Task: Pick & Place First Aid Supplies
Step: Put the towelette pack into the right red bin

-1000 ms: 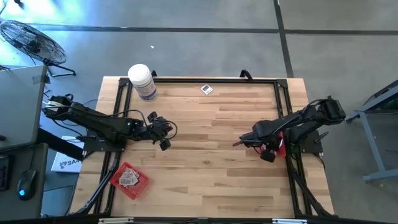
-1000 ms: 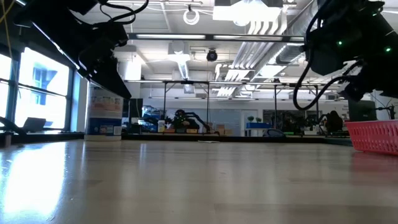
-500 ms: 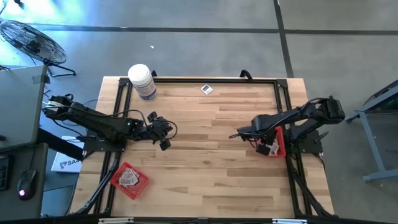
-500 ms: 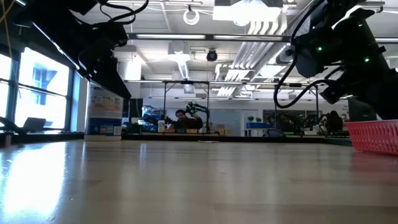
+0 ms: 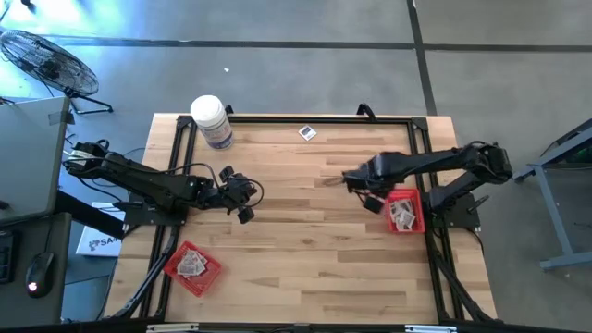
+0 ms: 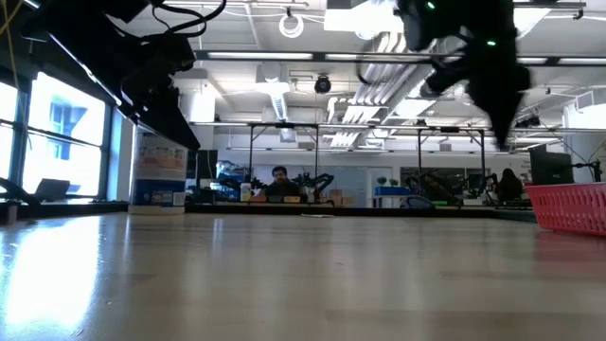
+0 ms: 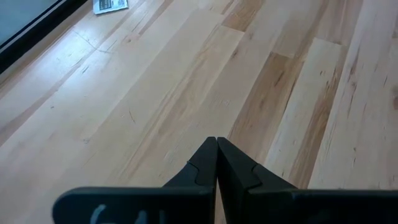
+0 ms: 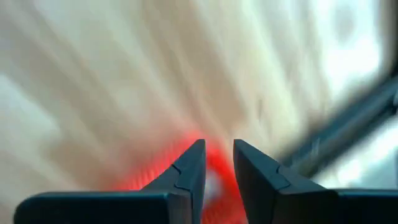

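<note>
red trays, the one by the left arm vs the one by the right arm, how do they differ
The left red tray lies turned at an angle near the table's front-left corner, clear of the shut left gripper. The right red tray lies square against the right edge, beside the open right gripper. Both hold a few packets.

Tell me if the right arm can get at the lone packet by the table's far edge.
Probably yes. The right hand, open and empty, hovers above bare wood, and nothing stands between it and the packet.

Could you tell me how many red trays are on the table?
2: one red tray at the near left corner, and another red tray by the right edge, beside the right arm.
</note>
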Action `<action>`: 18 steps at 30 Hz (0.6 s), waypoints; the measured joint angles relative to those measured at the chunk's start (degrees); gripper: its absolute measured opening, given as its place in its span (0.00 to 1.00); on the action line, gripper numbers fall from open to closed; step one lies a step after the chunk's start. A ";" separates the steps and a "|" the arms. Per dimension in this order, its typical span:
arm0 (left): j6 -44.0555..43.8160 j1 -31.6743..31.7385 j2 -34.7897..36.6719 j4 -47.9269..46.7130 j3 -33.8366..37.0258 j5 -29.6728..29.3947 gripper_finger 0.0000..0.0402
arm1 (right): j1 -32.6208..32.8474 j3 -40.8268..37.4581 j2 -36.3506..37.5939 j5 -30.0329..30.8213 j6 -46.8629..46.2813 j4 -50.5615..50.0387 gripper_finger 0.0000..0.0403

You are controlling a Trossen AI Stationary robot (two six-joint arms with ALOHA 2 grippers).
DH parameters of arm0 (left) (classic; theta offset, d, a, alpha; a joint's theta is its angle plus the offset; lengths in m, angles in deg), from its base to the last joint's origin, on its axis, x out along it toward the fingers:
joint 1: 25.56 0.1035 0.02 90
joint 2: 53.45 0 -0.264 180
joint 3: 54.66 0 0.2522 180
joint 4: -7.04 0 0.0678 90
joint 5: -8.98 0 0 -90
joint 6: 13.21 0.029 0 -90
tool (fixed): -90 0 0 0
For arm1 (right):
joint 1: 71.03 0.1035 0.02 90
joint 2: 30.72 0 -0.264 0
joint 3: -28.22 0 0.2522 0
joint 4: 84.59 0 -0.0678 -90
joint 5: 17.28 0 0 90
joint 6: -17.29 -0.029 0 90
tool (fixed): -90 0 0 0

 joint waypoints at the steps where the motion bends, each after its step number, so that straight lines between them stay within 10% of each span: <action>1: -0.16 0.00 0.00 0.00 0.00 0.02 0.00 | -0.31 1.22 0.00 1.97 1.09 3.43 0.19; 11: -0.18 0.00 0.00 0.01 0.00 0.02 0.00 | -8.89 -0.48 -1.51 2.96 21.85 59.46 0.19; 18: -0.19 0.00 0.00 0.05 0.00 -1.17 0.00 | -17.75 2.61 -13.39 -2.19 29.36 73.51 0.19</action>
